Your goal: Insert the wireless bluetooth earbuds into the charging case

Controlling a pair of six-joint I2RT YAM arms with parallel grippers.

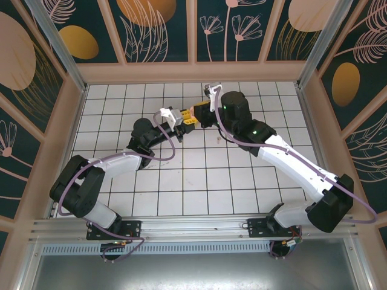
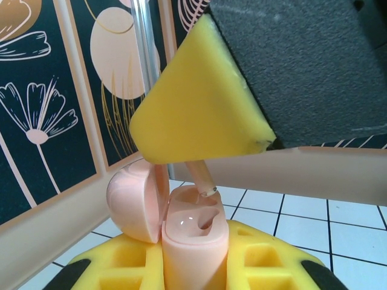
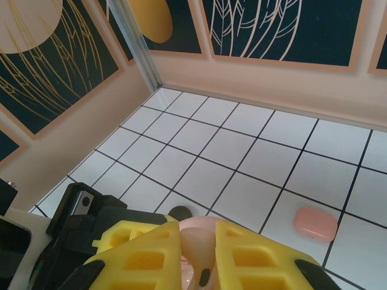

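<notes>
- We see the pale pink earbud [image 2: 202, 176] with its stem as the long axis, tilted, its tip pointing down at the mouth of the open charging case [image 2: 193, 238].
- Both hang above the counter [image 1: 205, 181], over its far half near the middle.
- The right end effector [image 3: 198, 238] is clamped on the earbud's upper part.
- The left end effector [image 1: 180, 121] is clamped on the case, which stands upright with its lid [image 2: 136, 202] swung aside.

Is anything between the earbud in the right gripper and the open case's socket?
Nothing visible. The right gripper holds the earbud stem-down just above the socket of the case in the left gripper; the lid is swung aside, clear of the path.
</notes>
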